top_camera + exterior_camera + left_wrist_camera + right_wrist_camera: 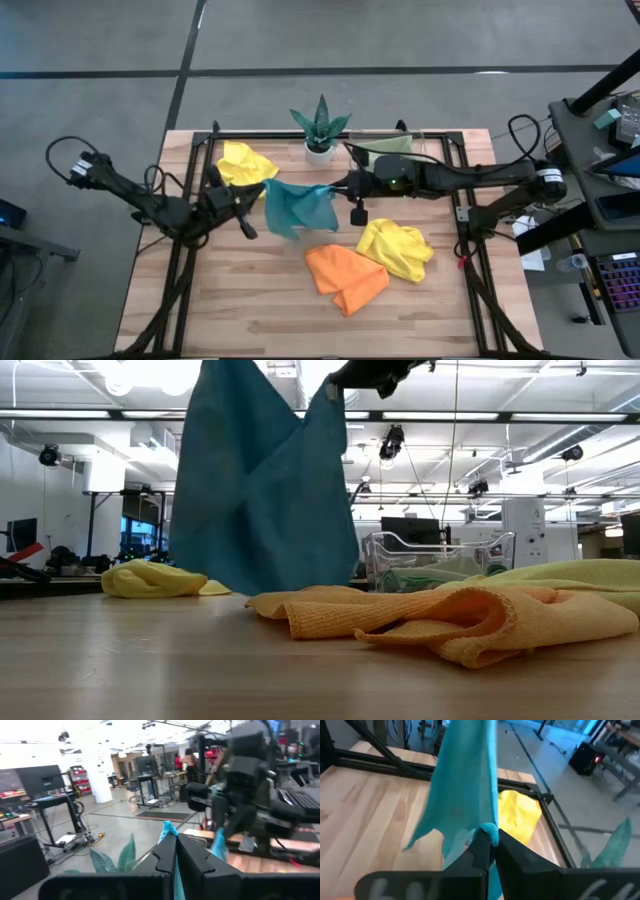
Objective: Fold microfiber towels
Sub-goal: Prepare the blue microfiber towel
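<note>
Towels number five: two yellow, one blue, one orange, one green, all soft and fuzzy-napped. The blue towel (298, 207) hangs in the air above the worktop (240, 300), stretched between both arms and drooping in loose folds; the left end effector (175, 851) is clamped on one top corner and the right end effector (490, 840) is pinched on the other. One yellow towel (244, 162) lies crumpled near the worktop's back edge on the left arm's side. The second yellow towel (398, 248) lies bunched in front of the right arm, touching the orange towel (345, 277), which is rumpled with a rolled edge visible in the low view. The green towel (385, 146) sits in a single clear plastic tray (400, 550) at the back, beside one spiky green plant (320, 125) in a white pot. The worktop is pale wood planking with a black metal frame around it.
</note>
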Action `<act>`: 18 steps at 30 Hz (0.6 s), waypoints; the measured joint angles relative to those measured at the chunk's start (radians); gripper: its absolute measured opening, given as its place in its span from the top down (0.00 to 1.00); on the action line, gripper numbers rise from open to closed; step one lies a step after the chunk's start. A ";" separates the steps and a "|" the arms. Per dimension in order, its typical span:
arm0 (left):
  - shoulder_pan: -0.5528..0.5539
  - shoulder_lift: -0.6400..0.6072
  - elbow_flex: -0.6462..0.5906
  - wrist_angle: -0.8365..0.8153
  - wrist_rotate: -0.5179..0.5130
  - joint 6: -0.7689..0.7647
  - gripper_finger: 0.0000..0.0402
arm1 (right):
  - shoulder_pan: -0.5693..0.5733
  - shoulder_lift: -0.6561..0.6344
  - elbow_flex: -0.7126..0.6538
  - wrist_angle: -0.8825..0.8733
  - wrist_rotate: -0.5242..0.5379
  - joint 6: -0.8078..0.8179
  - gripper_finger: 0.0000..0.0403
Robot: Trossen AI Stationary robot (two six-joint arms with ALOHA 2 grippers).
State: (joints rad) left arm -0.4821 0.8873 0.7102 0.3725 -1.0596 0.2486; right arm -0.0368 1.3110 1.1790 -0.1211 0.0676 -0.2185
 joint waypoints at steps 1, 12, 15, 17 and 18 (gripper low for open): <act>-0.008 0.003 -0.004 -0.001 0.001 -0.010 1.00 | 0.000 0.006 -0.001 0.000 0.001 0.022 0.94; -0.129 0.135 -0.035 0.013 0.017 -0.161 1.00 | 0.002 0.098 0.000 0.000 -0.132 0.129 0.60; -0.165 0.169 -0.035 0.015 0.018 -0.205 1.00 | 0.001 0.105 0.004 0.000 -0.131 0.119 0.51; -0.189 0.186 -0.035 0.017 0.018 -0.226 1.00 | -0.001 0.105 0.006 0.001 -0.131 0.114 0.46; -0.199 0.194 -0.035 0.018 0.018 -0.240 1.00 | -0.001 0.105 0.008 0.005 -0.131 0.113 0.44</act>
State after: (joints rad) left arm -0.6812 1.0809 0.6754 0.3908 -1.0420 0.0089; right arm -0.0373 1.4158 1.1867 -0.1158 -0.0631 -0.1059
